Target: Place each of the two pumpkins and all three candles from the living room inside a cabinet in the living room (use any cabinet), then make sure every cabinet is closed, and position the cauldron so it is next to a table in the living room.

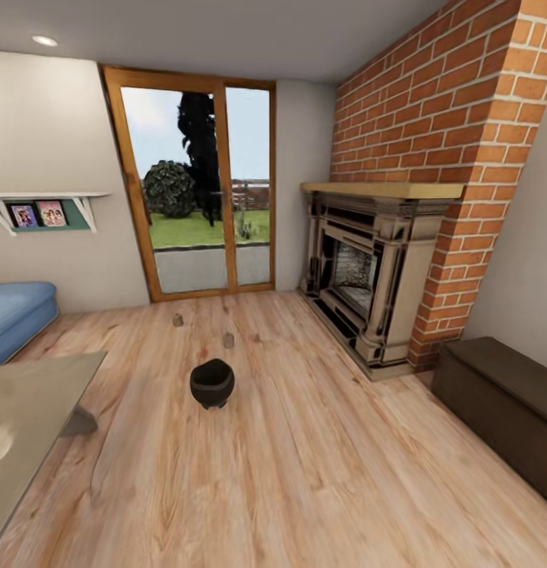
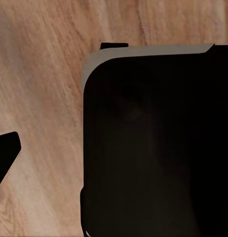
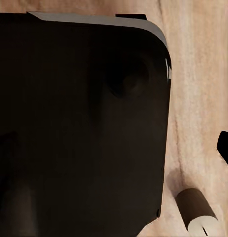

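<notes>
**Task barely begun: cauldron and two candles on the open floor**

A small round black cauldron with a bulging belly and flared rim point(image 1: 211, 383) is seen standing on the pale wooden plank floor point(image 1: 305, 473), near the middle of the room and apart from the grey-topped desk point(image 1: 28, 418) at the left edge of the head view. It is judged not yet to be placed next to that desk. Beyond the cauldron, two short beige-tan candles point(image 1: 177, 319) point(image 1: 228, 340) are seen on the floor, well apart from the long, low dark-brown wooden cabinet point(image 1: 502, 402) at the right, whose fronts appear shut. A pale cylinder with a dark slit in its end point(image 3: 196, 211), possibly the third candle, is seen standing upright in the right wrist view; this cannot be confirmed. Both wrist views are largely blocked by a dark rounded body point(image 2: 158, 143), so the state of either end effector cannot be told. Gathering, stowing and cauldron placement are judged to remain.
</notes>
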